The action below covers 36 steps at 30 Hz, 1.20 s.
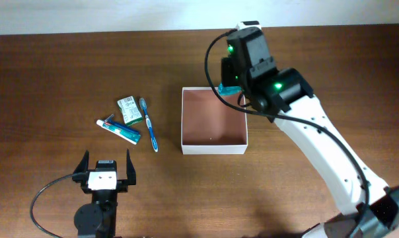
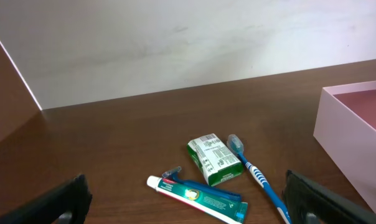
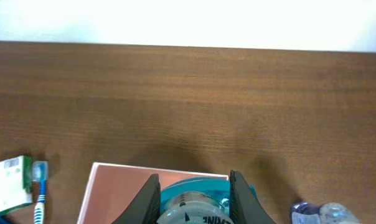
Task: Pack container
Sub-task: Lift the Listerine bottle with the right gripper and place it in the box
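- Hovering over the container's (image 1: 213,148) far corner, right gripper (image 3: 193,186) clenches a teal-capped item (image 3: 188,208), its label cut off.
- Left gripper (image 1: 107,160) stands spread wide.

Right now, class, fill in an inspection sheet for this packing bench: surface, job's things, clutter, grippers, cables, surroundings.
Surface: brown wooden table, no spills seen.
Job's things: container open-topped, visible floor bare; green-white packet, blue toothbrush and toothpaste tube lie together on the left arm's side of it.
Clutter: clear item at the right wrist view's lower edge, too cut off to name.
Grippers: left gripper open and empty, short of the toiletries; right gripper shut on a teal-rimmed round item above the container's far edge.
Cables: black cable loops beside the left arm; another arcs off the right arm.
Surroundings: pale wall behind the table.
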### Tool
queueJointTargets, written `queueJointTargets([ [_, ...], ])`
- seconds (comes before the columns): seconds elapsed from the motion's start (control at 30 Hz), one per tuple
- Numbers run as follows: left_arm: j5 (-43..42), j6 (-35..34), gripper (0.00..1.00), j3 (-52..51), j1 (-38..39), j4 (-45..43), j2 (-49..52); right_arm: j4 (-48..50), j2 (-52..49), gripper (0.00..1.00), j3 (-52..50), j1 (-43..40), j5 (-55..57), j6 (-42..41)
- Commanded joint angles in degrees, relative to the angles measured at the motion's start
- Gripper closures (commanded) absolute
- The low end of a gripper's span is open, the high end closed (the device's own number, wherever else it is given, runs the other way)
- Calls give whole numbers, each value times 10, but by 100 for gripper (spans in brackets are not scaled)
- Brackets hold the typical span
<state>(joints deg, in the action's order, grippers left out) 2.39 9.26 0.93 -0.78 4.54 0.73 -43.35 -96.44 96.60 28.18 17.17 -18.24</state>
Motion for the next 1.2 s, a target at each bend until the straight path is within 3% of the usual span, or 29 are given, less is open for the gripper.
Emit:
queueJointTargets([
  [0.0, 4, 7, 1, -4, -1, -1, -4, -1, -26, 82, 21, 4, 28, -23],
  [0.67, 4, 7, 1, -4, -1, -1, -4, 5, -126, 82, 21, 3, 57, -84],
  [1.17, 4, 7, 1, -4, -1, -1, -4, 7, -130, 82, 18, 3, 86, -93],
])
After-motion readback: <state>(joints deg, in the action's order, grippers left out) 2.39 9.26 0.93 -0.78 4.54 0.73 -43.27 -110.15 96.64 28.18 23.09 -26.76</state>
